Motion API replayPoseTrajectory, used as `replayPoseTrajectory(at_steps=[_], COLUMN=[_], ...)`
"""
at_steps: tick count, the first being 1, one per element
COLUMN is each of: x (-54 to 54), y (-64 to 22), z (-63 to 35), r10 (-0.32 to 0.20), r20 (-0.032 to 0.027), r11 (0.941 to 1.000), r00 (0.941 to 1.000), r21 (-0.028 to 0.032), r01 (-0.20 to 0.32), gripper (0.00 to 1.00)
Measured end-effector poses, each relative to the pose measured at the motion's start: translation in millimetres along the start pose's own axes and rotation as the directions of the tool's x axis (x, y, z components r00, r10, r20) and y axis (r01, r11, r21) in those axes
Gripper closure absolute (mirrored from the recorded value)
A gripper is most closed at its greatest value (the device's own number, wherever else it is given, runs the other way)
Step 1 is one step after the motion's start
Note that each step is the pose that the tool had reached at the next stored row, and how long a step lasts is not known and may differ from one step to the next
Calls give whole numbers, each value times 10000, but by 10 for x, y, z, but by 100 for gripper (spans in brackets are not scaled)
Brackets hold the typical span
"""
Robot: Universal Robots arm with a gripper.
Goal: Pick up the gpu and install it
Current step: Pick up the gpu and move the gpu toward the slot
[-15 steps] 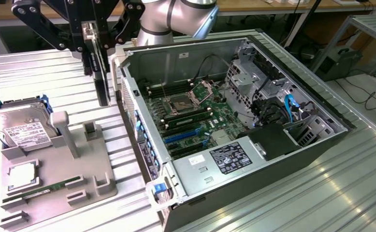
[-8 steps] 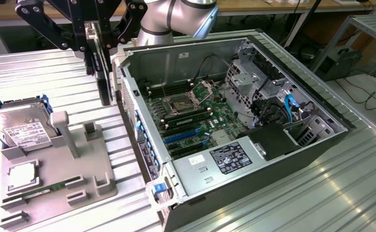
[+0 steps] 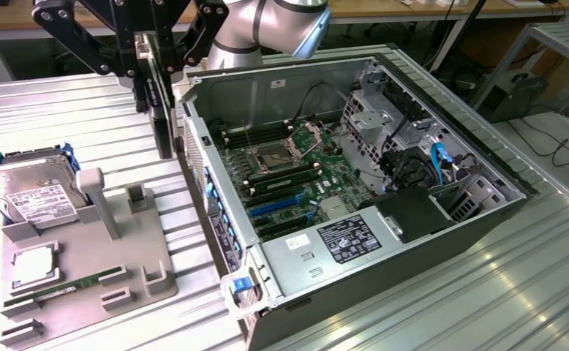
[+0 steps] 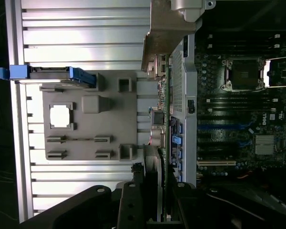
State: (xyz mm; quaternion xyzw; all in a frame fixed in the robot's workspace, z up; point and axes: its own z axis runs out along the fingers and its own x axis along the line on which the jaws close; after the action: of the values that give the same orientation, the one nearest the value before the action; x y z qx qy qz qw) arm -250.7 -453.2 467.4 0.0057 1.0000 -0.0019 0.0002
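1. Pick-up reads as done. The gripper (image 3: 153,62) sits in the upper left of the exterior view with its black fingers pinching the gpu (image 3: 161,117) by its upper edge.
2. The card hangs on edge above the ribbed aluminium table (image 3: 70,110). It touches no surface.
3. Card position: between the grey fixture tray (image 3: 89,278) and the left wall of the open PC case (image 3: 191,139), just beside that wall and outside the case.
4. Install is not done. The blue expansion slots (image 3: 275,207) on the motherboard (image 3: 295,179) stand empty, centre frame. I judge the task roughly half through.
5. Wrist view: the gripper (image 4: 157,210) holds the gpu (image 4: 166,95) seen edge-on. A thin green board edge runs away from the fingers to a pale, bent sheet-metal bracket (image 4: 167,28) at the far end.
6. gpu: thin, flat, rectangular and rigid, with a dark matte face in the exterior view.
7. Tray: moulded matte grey plastic with upright posts and pockets. It carries:
   - a hard drive (image 3: 31,194) with a white label, in a blue caddy
   - a square CPU (image 3: 33,267) with a shiny metal lid
   - a narrow green RAM stick (image 3: 65,289)
8. Case: grey sheet steel, with a power supply (image 3: 348,238) at lower centre and a CPU socket (image 3: 270,153) with its latch raised.
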Motion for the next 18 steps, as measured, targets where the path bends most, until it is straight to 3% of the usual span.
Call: replayPoseTrajectory(at_steps=[18], x=[-110], y=[1], z=[0], r10=[0], r20=[0], r11=[10000], r00=[10000], r21=[0], r01=[0], gripper=[73])
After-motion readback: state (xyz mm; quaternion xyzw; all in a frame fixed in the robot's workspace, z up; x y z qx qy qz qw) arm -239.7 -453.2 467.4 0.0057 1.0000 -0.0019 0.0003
